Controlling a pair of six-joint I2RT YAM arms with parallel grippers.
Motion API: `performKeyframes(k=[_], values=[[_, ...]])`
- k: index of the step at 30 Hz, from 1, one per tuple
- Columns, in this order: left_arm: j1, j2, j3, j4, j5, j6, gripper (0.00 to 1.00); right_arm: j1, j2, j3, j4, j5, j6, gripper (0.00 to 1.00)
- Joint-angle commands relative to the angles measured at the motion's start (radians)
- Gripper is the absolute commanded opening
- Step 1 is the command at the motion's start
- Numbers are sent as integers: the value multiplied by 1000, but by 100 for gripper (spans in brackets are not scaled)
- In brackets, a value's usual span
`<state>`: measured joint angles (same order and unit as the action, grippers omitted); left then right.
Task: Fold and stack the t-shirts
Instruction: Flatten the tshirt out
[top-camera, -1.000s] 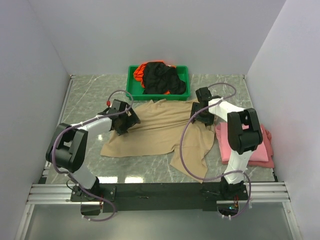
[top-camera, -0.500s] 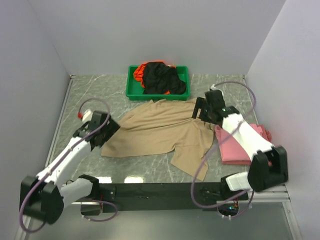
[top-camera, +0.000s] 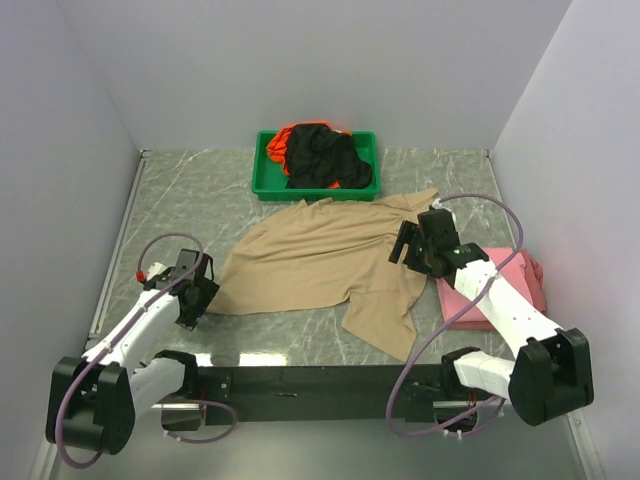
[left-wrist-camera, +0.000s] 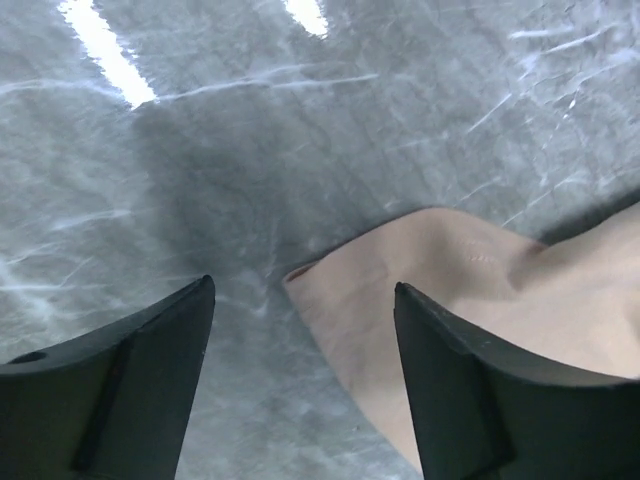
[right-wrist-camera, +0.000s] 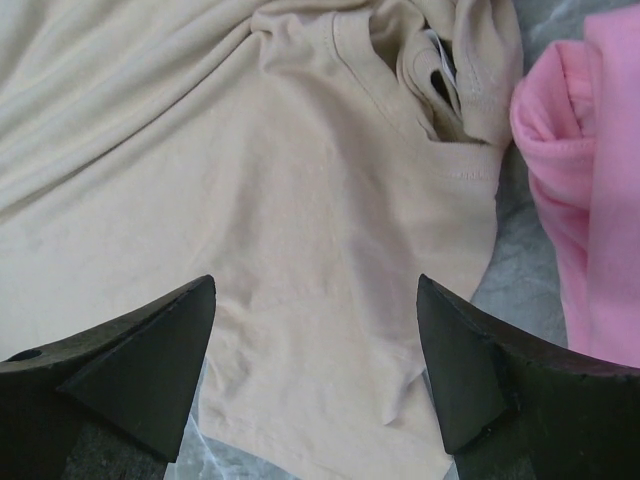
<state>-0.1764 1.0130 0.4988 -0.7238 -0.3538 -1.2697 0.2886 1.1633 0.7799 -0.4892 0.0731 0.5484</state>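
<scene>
A tan tee (top-camera: 320, 260) lies across the middle of the table (top-camera: 200, 200), loosely spread and wrinkled. One part trails toward the near edge and its collar is bunched at the right. Just right of it, by the table's right edge, a pink tee (top-camera: 505, 290) sits in a compact, roughly rectangular bundle that looks already folded; the tan cloth's right edge reaches it. At the middle of the far edge stands a green tray (top-camera: 262, 185) holding a crumpled black tee (top-camera: 325, 160), with an orange tee (top-camera: 282, 138) peeking out behind. The left gripper (left-wrist-camera: 302, 288) hangs low over the tan tee's left corner, jaws spread to either side of it and clamping nothing. The right gripper (right-wrist-camera: 316, 283) hovers over the tan tee near its collar, jaws also wide apart and empty. The task looks early. The pink tee seems done and would start the stack. The tan one is being laid out but shows no fold yet, and the black and orange ones wait in the tray. Count: four tees by colour, one each, though whether the black heap hides more cannot be told; one tray; two grippers.
</scene>
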Motion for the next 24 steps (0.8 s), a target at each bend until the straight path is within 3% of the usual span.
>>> performKeyframes(k=[1,8,11,12,18,24], values=[[8,33,-9,84,39,16,75,3,-51,-18,3,-7,24,88],[9,78,-60,132,84,24,55,3,-70,-28,-77,71,62,88],[9,61,-66,145,88,29,27,3,-73,-30,-114,82,77,87],[9,56,-69,153,91,32,1,3,-76,-28,-142,89,81,87],[9,-17,-83,169,99,59,1,23,-129,-39,-329,110,107,87],[9,-142,-66,121,61,73,1,253,-148,-50,-502,97,245,87]])
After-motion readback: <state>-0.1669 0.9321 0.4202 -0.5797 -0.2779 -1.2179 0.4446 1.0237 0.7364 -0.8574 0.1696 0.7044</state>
